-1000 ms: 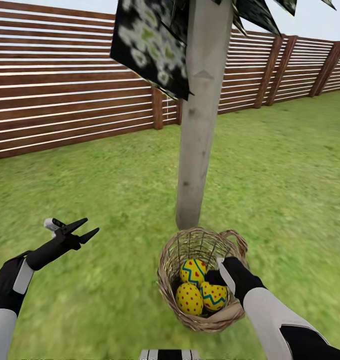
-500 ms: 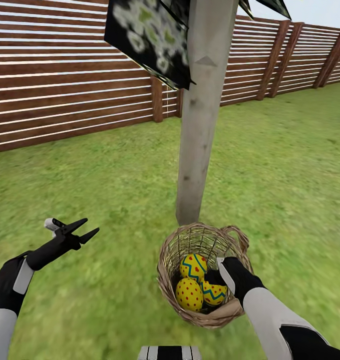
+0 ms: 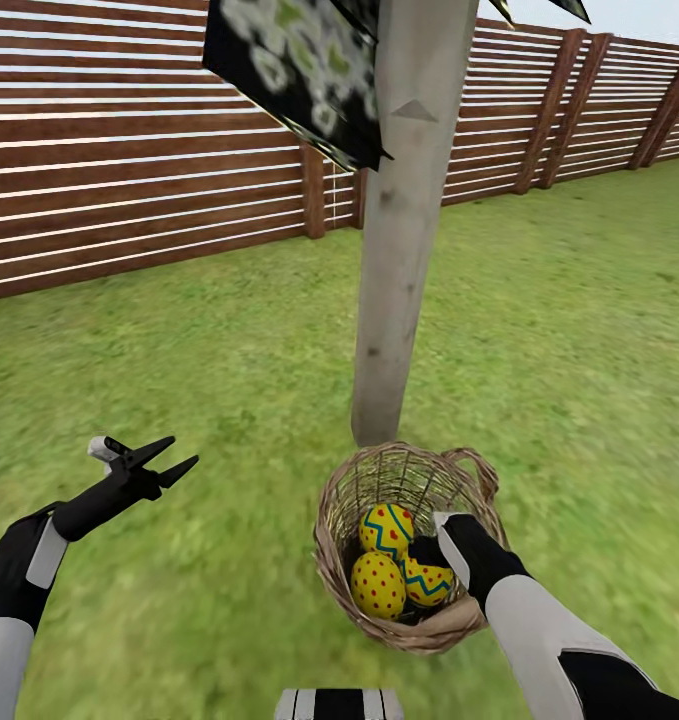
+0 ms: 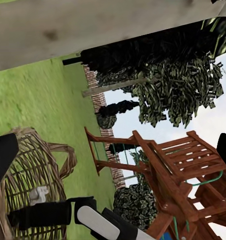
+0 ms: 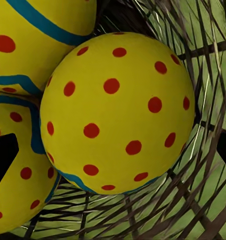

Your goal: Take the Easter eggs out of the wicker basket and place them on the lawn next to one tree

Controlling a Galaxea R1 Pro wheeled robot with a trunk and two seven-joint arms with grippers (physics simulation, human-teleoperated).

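Wicker, tan-brown and openly woven, forms the basket (image 3: 351, 500) that sits tilted just in front of the foot of the tree trunk (image 3: 399, 240) on the lawn (image 3: 229, 350). All 3 Easter eggs (image 3: 394, 570) lie inside it, pressed together: one with blue zigzag bands toward the trunk, one showing red dots nearer the robot, and a 3rd partly hidden by the right arm. The right pincer (image 3: 426, 553) reaches into the basket among the eggs; whether its fingers are spread or closed on anything cannot be told. In the right wrist view the dotted egg (image 5: 117, 112) looms close, with 2 others beside it and the woven twigs (image 5: 202, 200) behind.

The left pincer (image 3: 169, 460) hovers over the grass well to the left of the basket, its 2 black fingers spread apart and holding nothing. A brown slatted fence (image 3: 129, 170) runs behind the tree, and dark blossom-flecked foliage (image 3: 299, 70) hangs beside the trunk. The left wrist view shows a red-brown wooden playset (image 4: 172, 170) and the basket's loop handle (image 4: 65, 160).
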